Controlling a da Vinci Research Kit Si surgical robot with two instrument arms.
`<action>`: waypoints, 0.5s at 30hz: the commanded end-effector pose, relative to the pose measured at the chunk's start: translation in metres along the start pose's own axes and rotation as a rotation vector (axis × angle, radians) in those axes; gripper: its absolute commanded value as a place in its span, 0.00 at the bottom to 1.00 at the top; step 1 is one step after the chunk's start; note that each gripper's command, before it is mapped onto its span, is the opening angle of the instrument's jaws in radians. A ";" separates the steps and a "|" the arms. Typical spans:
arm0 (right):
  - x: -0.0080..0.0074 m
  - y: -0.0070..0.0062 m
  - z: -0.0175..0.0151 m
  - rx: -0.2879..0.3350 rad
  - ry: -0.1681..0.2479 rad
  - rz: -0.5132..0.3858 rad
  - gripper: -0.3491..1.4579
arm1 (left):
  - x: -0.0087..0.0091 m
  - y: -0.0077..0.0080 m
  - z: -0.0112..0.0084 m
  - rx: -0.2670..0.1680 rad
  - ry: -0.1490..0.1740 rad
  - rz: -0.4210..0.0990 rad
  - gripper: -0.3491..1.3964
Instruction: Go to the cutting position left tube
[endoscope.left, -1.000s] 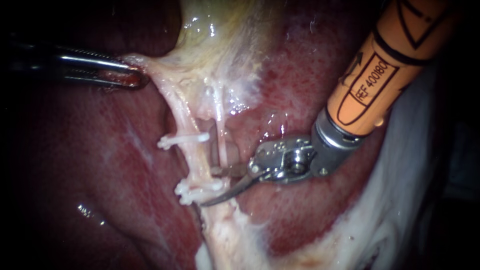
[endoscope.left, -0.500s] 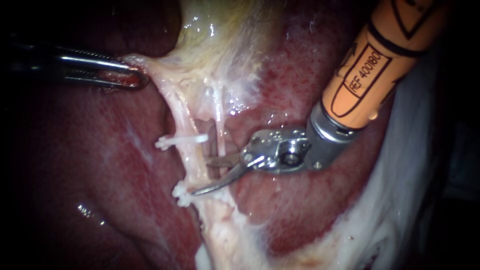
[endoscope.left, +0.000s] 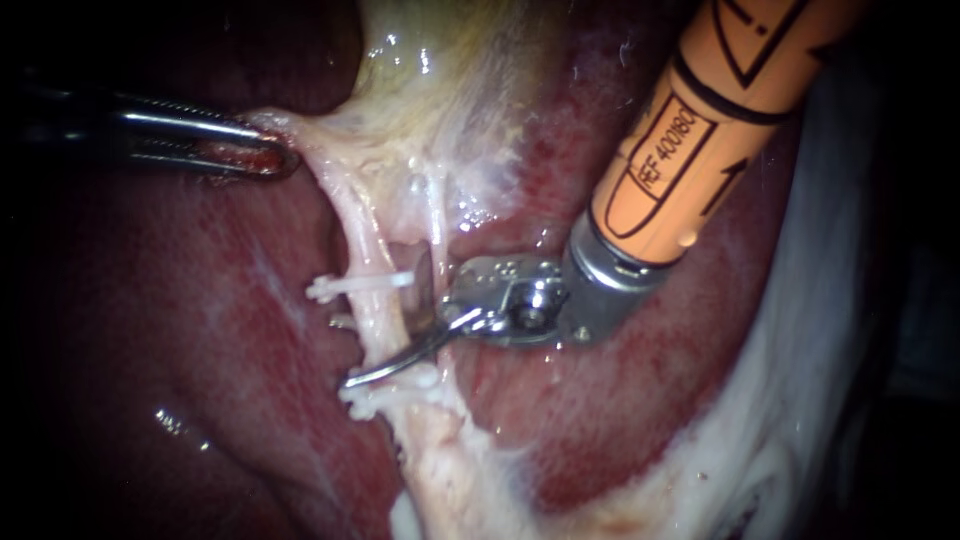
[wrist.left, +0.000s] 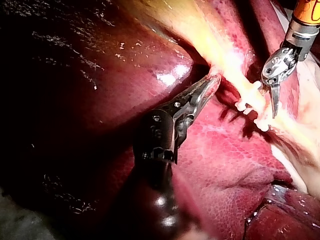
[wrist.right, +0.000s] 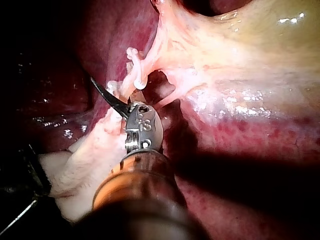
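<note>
Left instrument (endoscope.left: 252, 150): jaws clamped on gallbladder (endoscope.left: 440, 90) edge | right instrument (endoscope.left: 348, 352): blades apart, straddling left tube (endoscope.left: 373, 318), not closed on it | tube lay between upper clip (endoscope.left: 365, 284) and lower clip (endoscope.left: 388, 398), over liver (endoscope.left: 200, 330).

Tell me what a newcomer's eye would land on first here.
The orange shaft of my right instrument, at the endoscope view's upper right, stands out first. Its open blades straddle the left tube between white clips near the view's middle. At upper left, my left instrument grips pale tissue.
</note>
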 end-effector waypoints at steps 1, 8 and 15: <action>0.0001 0.0001 0.0002 0.002 0.006 0.005 0.74 | 0.0000 0.0000 0.0000 0.000 0.000 0.000 0.00; 0.0008 0.0004 0.0013 0.016 0.039 0.008 0.79 | 0.0000 0.0000 0.0000 0.000 0.000 0.000 0.00; 0.0018 -0.0011 0.0021 0.033 0.040 0.005 0.79 | 0.0000 0.0000 -0.0001 -0.001 0.000 0.000 0.00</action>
